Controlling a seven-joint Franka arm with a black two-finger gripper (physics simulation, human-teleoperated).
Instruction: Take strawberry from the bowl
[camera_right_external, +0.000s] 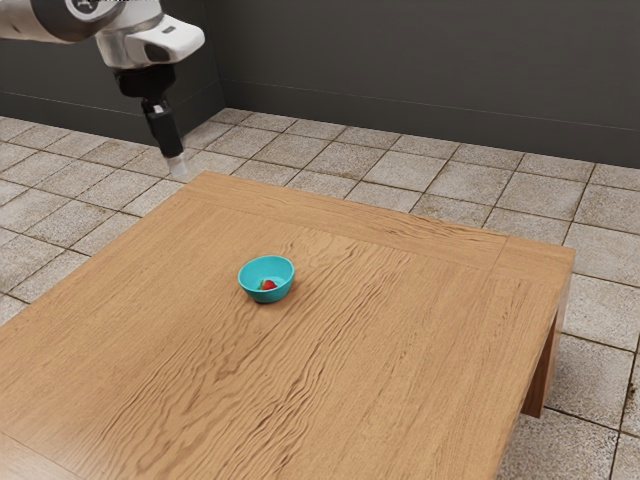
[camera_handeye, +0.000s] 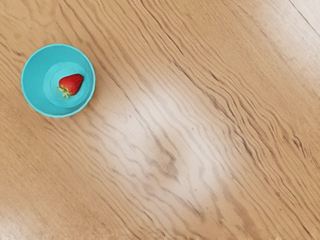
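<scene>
Reaching comes first. The claw (camera_right_external: 177, 164), open or closed I can't tell, should head five o'clock in the exterior view, to the strawberry (camera_handeye: 71, 84).

Bowl (camera_handeye: 33, 80) plain turquoise, inside and out; strawberry (camera_handeye: 71, 83) bright red, its leafy cap (camera_handeye: 64, 93) yellow-green. Table (camera_right_external: 350, 320) warm tan-brown, patterned with dark, wavy, streaky wood grain, whitish sheen in patches. Floor tiles (camera_right_external: 337, 159) mottled grey-beige, gridded by darker joint lines; wall (camera_right_external: 420, 70) plain charcoal grey; arm (camera_right_external: 151, 42) white to pale grey, gripper (camera_right_external: 178, 168) black, paler at its tip.
</scene>
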